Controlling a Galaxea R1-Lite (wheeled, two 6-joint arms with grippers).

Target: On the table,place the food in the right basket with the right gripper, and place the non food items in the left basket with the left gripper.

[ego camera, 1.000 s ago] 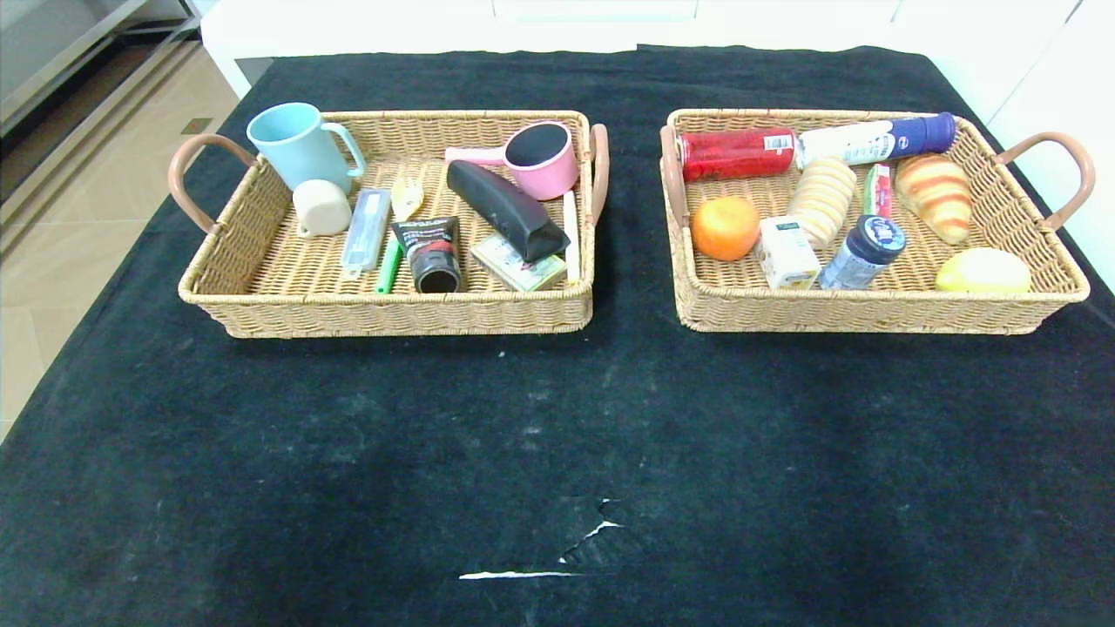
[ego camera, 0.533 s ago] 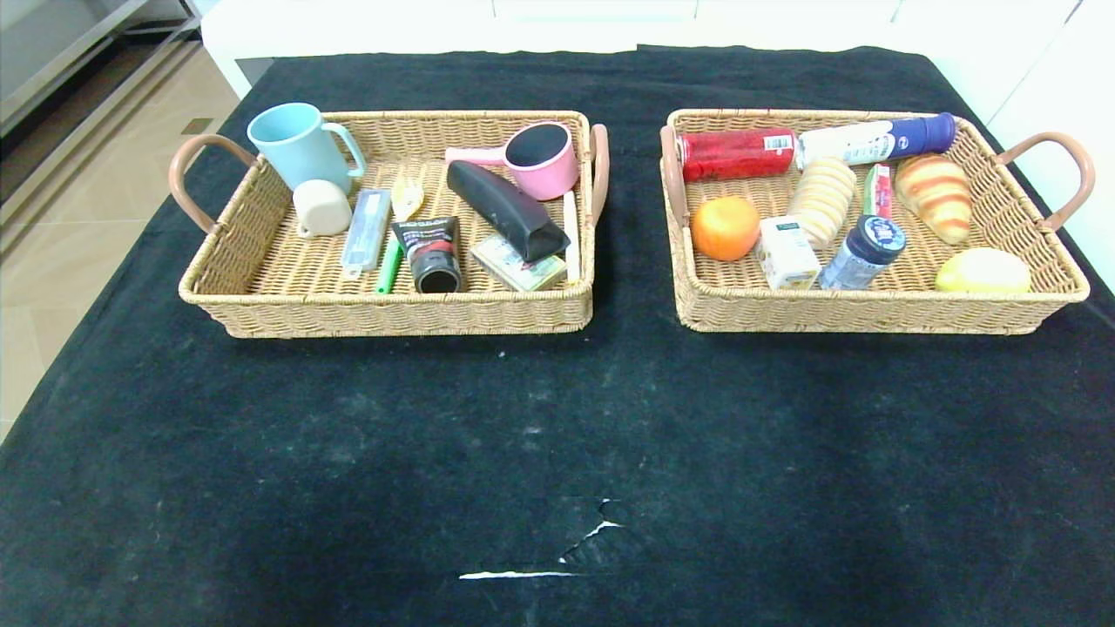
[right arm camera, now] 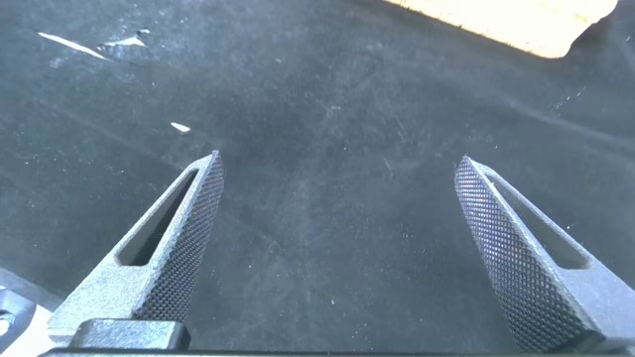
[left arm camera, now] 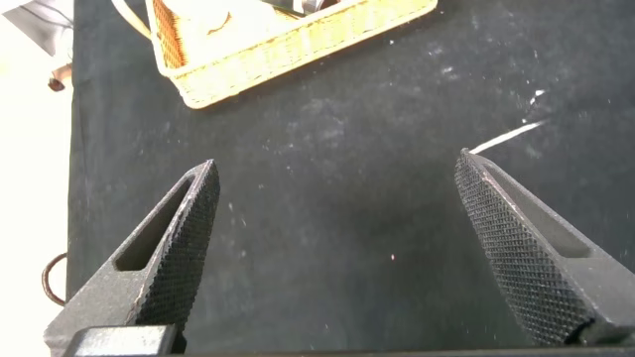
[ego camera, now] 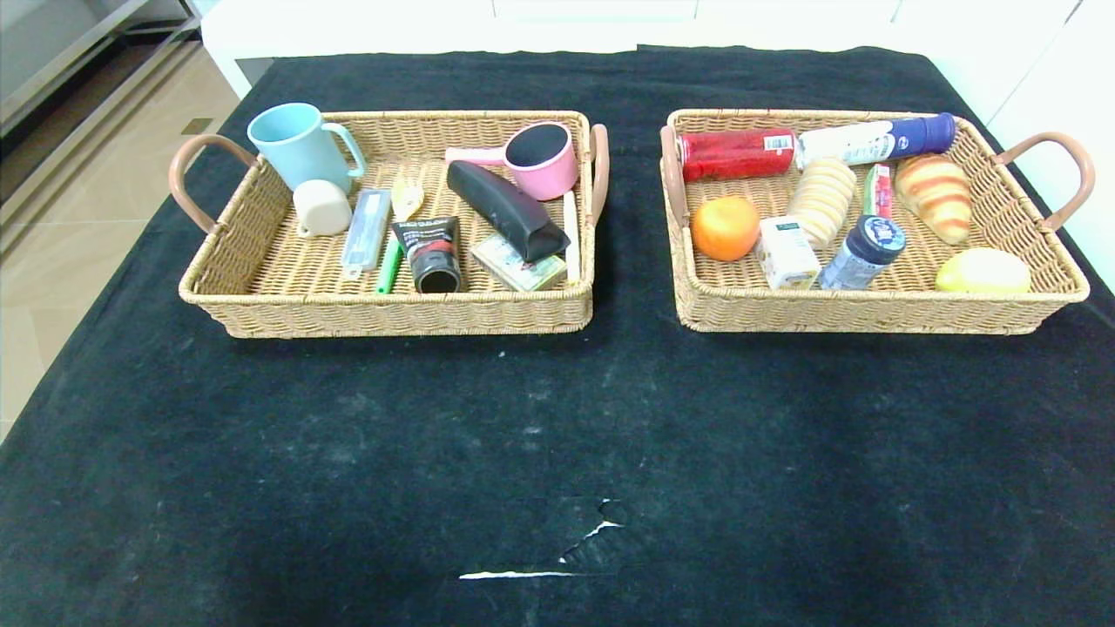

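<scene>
Black-clothed bench [ego camera: 557, 418] with two wicker baskets side by side near the far edge, long sides running left to right. White tear [ego camera: 540, 570] in the cloth near the front, between and well apart from both.

In the left basket [ego camera: 261, 287]: pasta fork [ego camera: 396, 235], yellow head toward the far side, green handle toward the front, long axis near front-to-back. Just right of it, black tube [ego camera: 431, 252] with a red band, open end toward the front. Black case [ego camera: 505, 209] lying diagonally, far-left to near-right. Also a blue mug [ego camera: 296, 144], a pink cup [ego camera: 540, 157] and a cream cup [ego camera: 320, 207].

In the right basket [ego camera: 871, 309]: orange [ego camera: 725, 228] at the left side. Juice carton [ego camera: 786, 252] just right of it, near the front wall. Green-white packet [ego camera: 878, 190] with a red end, long axis front-to-back, between a striped bun [ego camera: 821, 202] and a croissant [ego camera: 934, 196]. Red can [ego camera: 736, 154] and white bottle [ego camera: 875, 139] lying left to right along the far wall.

Left gripper [left arm camera: 337, 238] and right gripper [right arm camera: 337, 238] out of the head view, each seen only from its own wrist: jaws spread wide, nothing between them, above bare cloth.

Nothing changed from a second ago: every item and both baskets in the same spots.
</scene>
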